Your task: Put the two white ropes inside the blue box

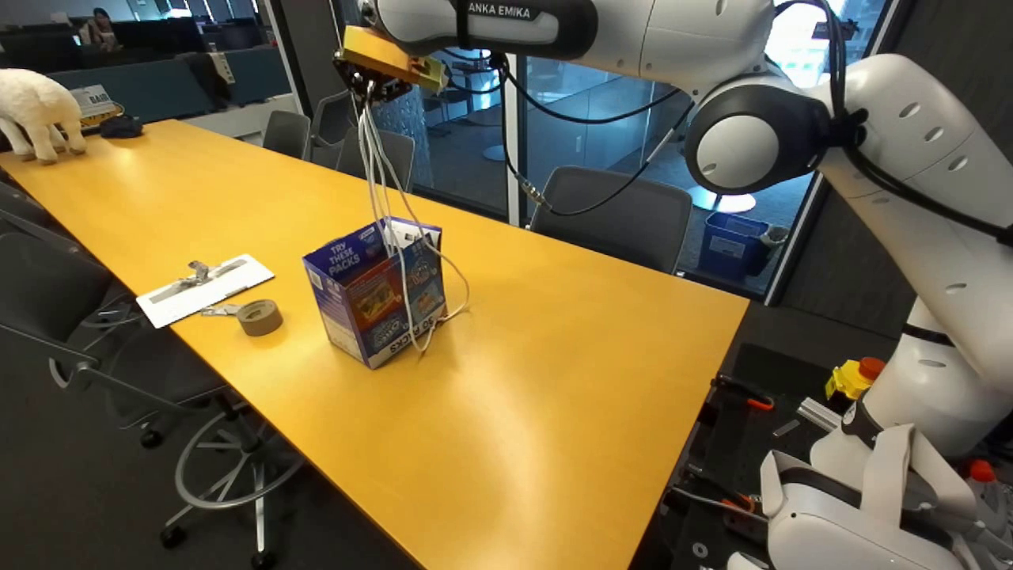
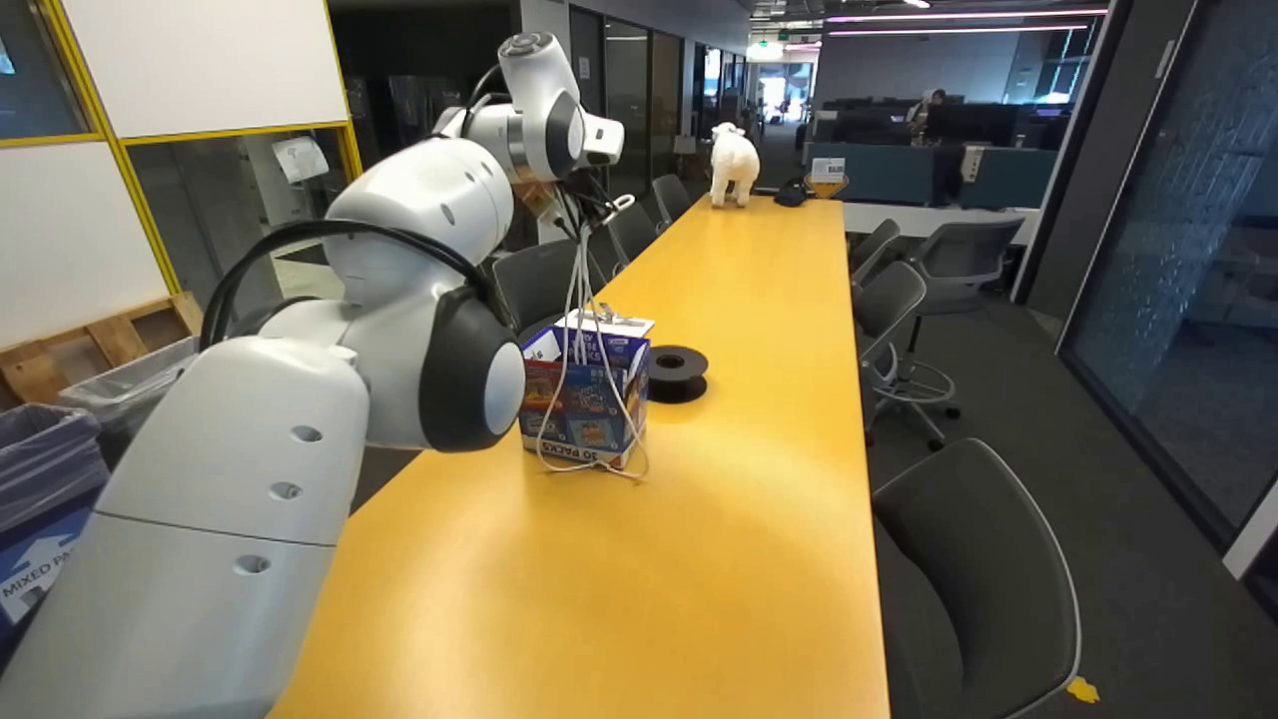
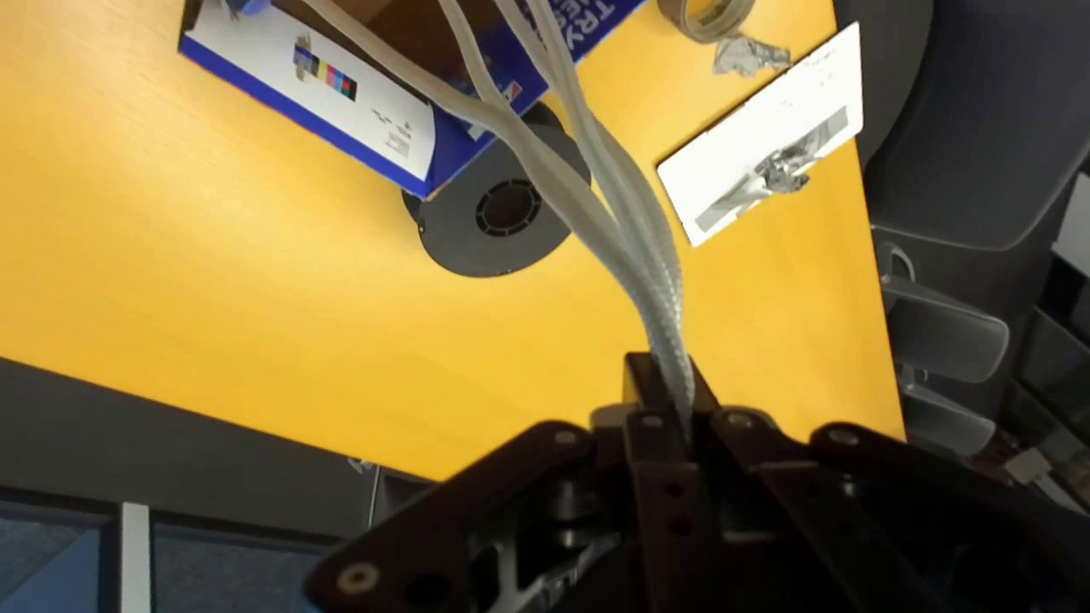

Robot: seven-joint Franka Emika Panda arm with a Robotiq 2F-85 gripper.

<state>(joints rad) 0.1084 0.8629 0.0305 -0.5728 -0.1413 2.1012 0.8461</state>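
Nearest the wrist camera is the gripper (image 3: 671, 387), dark and jointed, its tips pinched around the white ropes (image 3: 656, 315); whether both ropes are held cannot be told. The cords are thin and limp, with a woven texture where they bunch. In both exterior views, strands hang into the blue box (image 1: 376, 305), while others fall outside its printed wall and curl on the table (image 1: 554, 380). The box is cardboard, square-cornered, upright and open-topped. The table is long, smooth and yellow-orange, with glare; dark grey chairs (image 1: 617, 237) stand along both sides, and glass panels (image 2: 1178, 220) flank the room. A black, round-flanged spool (image 2: 681, 377) sits just right of the box in an exterior view. Left of the box in an exterior view lie a brown tape roll (image 1: 259, 318) and a white panel (image 1: 207, 293) bearing crumpled silver material (image 1: 198, 271). A white plush animal (image 2: 734, 165) stands at the far end. The white arm (image 2: 300, 399) blocks the table's near left in an exterior view; a white headset (image 1: 851, 530) sits near right, off the table.
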